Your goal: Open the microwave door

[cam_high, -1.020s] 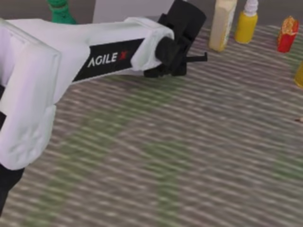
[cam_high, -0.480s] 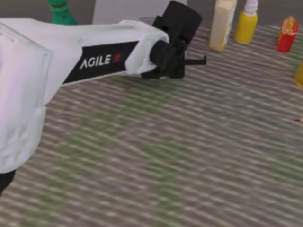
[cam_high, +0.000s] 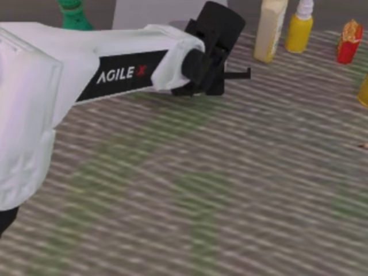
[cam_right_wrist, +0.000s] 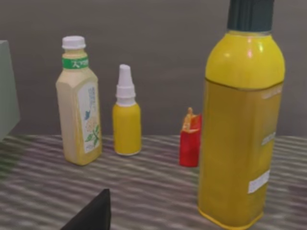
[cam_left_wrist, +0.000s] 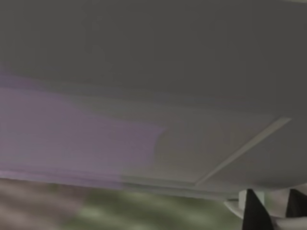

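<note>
One microwave (cam_high: pixel 155 11) faces the left gripper (cam_high: pixel 238 73), grip state unclear; three bottles (cam_high: pixel 270 31) stand nearby.

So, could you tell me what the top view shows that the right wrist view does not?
Only the top view shows the left arm reaching to the microwave at the table's far edge, its left gripper beside it, and a green bottle. Only the right wrist view shows the whole large yellow bottle close by, dark-capped. Both share the cream bottle, the small yellow squeeze bottle, the red carton and the striped table.
</note>
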Motion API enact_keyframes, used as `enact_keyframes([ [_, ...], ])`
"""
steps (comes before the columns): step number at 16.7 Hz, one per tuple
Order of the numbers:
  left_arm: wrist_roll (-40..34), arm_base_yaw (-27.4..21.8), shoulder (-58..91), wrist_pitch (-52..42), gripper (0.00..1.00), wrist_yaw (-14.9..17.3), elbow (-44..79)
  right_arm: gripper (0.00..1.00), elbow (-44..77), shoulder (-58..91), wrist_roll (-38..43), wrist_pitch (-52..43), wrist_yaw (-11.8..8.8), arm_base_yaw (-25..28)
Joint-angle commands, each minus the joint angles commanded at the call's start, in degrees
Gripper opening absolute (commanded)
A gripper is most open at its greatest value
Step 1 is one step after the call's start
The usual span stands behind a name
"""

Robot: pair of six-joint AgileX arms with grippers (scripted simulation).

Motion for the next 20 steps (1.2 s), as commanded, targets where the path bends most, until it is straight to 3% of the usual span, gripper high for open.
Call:
enact_keyframes([
  [14,0.0,0.0,0.0,0.0,0.0,0.0,0.0,1.0,0.0,0.0,0.0,0.0,0.0,0.0],
  [20,1.8,0.0,-1.8,2.0,0.0,1.4,-2.7,1.0,0.0,0.0,0.0,0.0,0.0,0.0],
])
